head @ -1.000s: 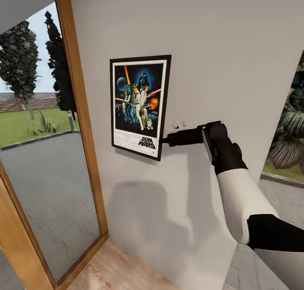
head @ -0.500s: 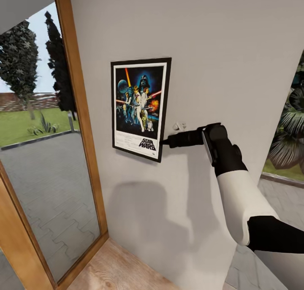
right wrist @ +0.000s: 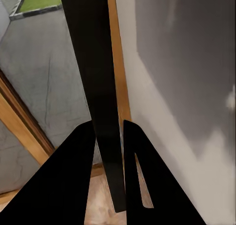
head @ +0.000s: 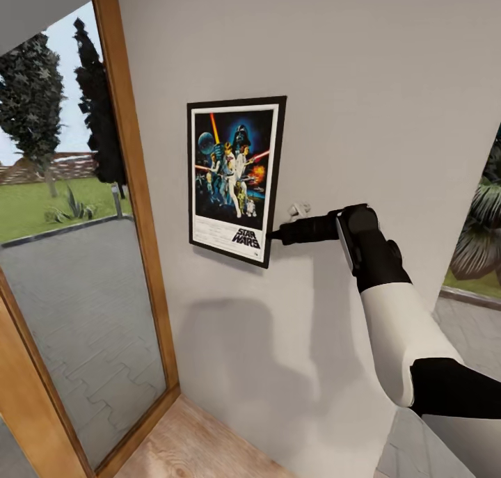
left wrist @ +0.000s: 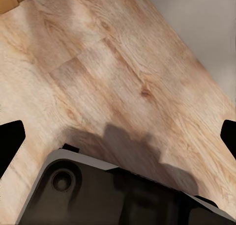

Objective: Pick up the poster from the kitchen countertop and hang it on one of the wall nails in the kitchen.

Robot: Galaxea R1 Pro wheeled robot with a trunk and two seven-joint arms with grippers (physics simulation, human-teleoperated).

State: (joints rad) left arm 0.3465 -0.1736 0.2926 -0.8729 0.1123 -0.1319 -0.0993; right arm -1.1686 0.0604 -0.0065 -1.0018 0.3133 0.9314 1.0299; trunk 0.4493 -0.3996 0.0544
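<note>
The poster [head: 235, 177] is upright against the pale grey wall [head: 390, 81], with coloured figures on dark blue and the STAR WARS logo at its bottom. My right gripper [head: 272, 236] is shut on the lower right edge of its black frame. In the right wrist view the two black fingers [right wrist: 73, 176] clamp the poster's thin dark edge [right wrist: 93, 63]. My left gripper [left wrist: 118, 136] hangs open over the wooden floor, its fingertips [left wrist: 10, 141] far apart with nothing between them. The wall nails are too small to make out, and the kitchen countertop is out of view.
A tall glass door with a wooden frame [head: 129, 186] stands left of the poster, showing paving and trees outside. A small white fitting [head: 298, 209] sits on the wall just above my right gripper. Wooden floor [head: 188, 443] lies below, and my dark base [left wrist: 113, 195] is under the left gripper.
The whole head view has shifted slightly, so the camera moved. The poster and right gripper sit a little to the right and lower in the picture, with the grip unchanged.
</note>
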